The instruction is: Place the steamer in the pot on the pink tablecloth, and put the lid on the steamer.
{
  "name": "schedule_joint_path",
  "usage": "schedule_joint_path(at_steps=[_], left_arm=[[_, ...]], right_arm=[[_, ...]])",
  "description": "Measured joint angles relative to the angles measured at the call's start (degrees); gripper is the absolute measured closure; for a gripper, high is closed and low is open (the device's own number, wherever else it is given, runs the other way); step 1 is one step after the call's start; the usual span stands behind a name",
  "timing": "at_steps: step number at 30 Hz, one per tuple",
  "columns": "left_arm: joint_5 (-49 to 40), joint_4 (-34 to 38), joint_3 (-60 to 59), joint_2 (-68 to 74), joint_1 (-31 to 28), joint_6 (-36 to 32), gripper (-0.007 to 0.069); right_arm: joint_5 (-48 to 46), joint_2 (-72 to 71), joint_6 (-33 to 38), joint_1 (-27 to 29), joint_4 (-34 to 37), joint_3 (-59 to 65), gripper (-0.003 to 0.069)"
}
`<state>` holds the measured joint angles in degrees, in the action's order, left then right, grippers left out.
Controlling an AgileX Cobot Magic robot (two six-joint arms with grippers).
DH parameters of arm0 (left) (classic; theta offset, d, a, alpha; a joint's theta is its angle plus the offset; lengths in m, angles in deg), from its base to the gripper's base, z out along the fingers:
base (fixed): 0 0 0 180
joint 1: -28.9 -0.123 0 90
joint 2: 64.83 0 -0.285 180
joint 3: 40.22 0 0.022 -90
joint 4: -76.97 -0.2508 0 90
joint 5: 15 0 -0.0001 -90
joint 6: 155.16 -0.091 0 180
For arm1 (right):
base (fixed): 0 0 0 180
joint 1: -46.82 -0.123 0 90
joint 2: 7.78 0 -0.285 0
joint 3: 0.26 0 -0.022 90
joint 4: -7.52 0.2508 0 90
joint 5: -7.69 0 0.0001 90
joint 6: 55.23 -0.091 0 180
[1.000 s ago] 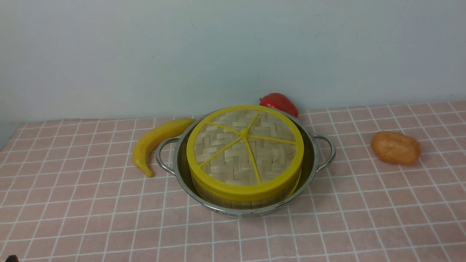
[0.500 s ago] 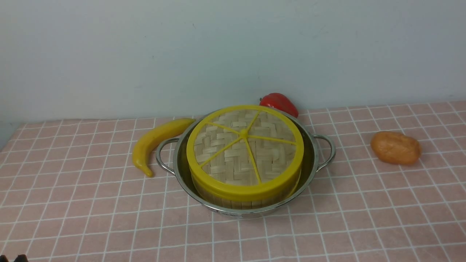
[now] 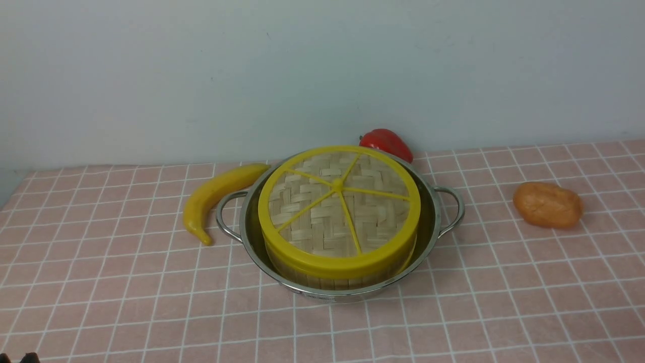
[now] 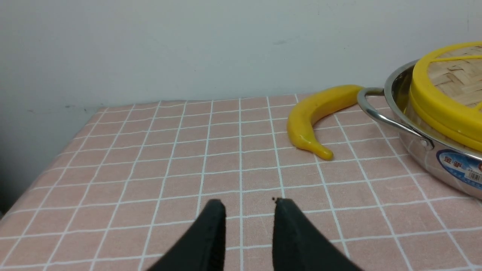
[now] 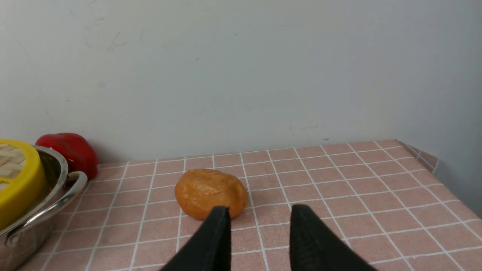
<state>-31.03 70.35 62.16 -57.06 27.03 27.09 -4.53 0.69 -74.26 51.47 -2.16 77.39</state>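
The steel pot [image 3: 432, 222] stands mid-table on the pink tablecloth [image 3: 101, 282]. The steamer [image 3: 332, 280] sits inside it; only its slatted side shows, and its contents are hidden. The woven lid [image 3: 337, 204] with yellow rim and spokes lies on top of it. Pot [image 4: 425, 146] and lid [image 4: 448, 101] also show in the left wrist view, and both show in the right wrist view, pot [image 5: 45, 210] and lid [image 5: 19, 184]. My left gripper [image 4: 248, 203] is open and empty above bare cloth, well short of the pot. My right gripper [image 5: 260, 210] is open and empty.
A yellow banana [image 3: 214, 196] lies by the pot's left handle. A red pepper [image 3: 387, 142] sits behind the pot near the wall. An orange potato-like lump [image 3: 547, 204] lies at the right, just ahead of my right gripper [image 5: 211, 192]. The cloth's right edge drops off [image 5: 425, 158].
Only a dark tip of the left gripper at the bottom-left corner of the front view has shifted slightly right. Pot, steamer and lid have not moved.
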Motion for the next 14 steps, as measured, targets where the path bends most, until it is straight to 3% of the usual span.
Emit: schedule_joint_path(at_steps=[14], left_arm=[[0.0, 0.0, 0.0, 0.0, 0.0, 0.0, 0.0424]], right_arm=[[0.0, 0.0, 0.0, 0.0, 0.0, 0.0, 0.0416]])
